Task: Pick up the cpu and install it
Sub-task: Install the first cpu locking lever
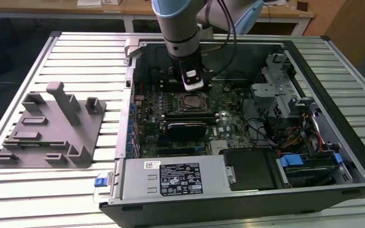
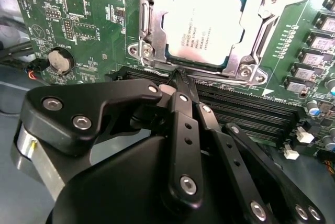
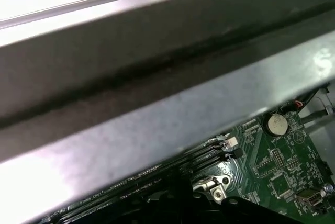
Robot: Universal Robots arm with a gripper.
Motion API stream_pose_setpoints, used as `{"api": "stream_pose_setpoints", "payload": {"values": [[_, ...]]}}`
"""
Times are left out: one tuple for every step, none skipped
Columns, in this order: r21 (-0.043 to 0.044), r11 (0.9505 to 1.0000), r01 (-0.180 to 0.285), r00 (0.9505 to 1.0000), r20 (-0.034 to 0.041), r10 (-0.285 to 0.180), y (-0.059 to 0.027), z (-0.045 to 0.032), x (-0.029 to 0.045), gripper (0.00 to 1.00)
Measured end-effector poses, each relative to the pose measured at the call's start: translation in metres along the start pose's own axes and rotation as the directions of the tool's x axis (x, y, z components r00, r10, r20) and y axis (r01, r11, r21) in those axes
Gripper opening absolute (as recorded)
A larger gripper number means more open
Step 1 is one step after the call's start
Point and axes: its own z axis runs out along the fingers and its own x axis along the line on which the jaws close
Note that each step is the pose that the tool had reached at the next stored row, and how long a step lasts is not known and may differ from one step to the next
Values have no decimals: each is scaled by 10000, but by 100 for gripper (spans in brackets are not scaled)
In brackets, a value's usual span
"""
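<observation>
The cpu (image 2: 204, 22) sits in its socket (image 2: 152, 25); the pincer (image 2: 180, 77), closed and empty, hovers just beside it and risks scraping the socket.

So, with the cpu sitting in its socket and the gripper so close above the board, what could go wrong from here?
1. The gripper appears shut and hangs just beside the socket frame; a small drift could knock the frame or the memory slots.
2. The cpu lies in the socket, but whether it sits fully flat cannot be told; pressing on it tilted might bend the contacts.
</observation>
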Motion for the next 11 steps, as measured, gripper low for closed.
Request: {"api": "stream_pose_setpoints", "payload": {"values": [[9, 10000, -20, 10000, 8, 20, 0, 2, -2, 11], [17, 10000, -40, 10000, 16, 40, 1, 4, -3, 11], [25, 10000, -61, 10000, 24, 61, 1, 6, -4, 11], [29, 10000, -81, 10000, 29, 81, 1, 9, -5, 11], [32, 9999, -99, 9999, 34, 99, 0, 12, -6, 11], [34, 9999, -117, 9999, 38, 117, 1, 16, -8, 11], [34, 9999, -134, 9999, 42, 133, 2, 20, -10, 11], [39, 9999, -152, 9999, 46, 151, 3, 23, -13, 11], [43, 9999, -165, 9999, 49, 164, 4, 25, -18, 11], [43, 9998, -172, 9998, 52, 172, 6, 29, -24, 11], [44, 9998, -178, 9998, 53, 178, 10, 32, -32, 11]]}}
